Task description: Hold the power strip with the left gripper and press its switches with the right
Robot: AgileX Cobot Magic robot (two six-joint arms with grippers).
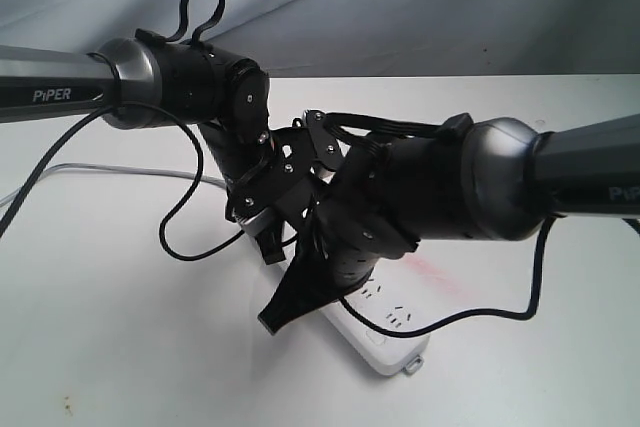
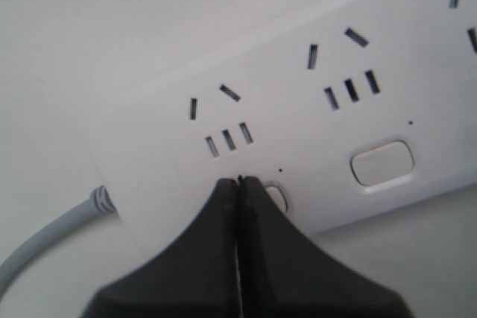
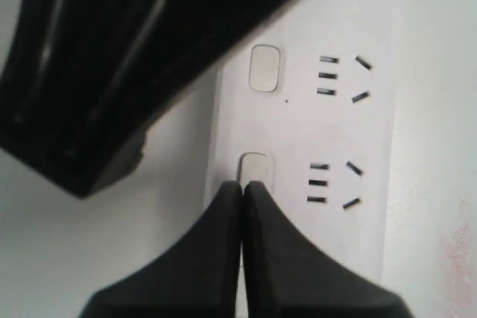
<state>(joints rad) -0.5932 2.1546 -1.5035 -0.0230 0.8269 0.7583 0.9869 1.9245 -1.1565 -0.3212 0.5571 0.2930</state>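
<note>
Fingers together, your right gripper (image 3: 241, 188) is touching a switch (image 3: 254, 165) while your left gripper (image 2: 238, 184), likewise closed, is pinning the power strip (image 2: 287, 143); others are waiting.

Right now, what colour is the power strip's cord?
The cord is light grey; the left wrist view shows it best.

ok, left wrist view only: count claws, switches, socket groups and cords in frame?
left claw: 1, shut
switches: 2, one half hidden behind the claw
socket groups: 3, one cut off at the edge
grey cord: 1
Total: 7
</note>
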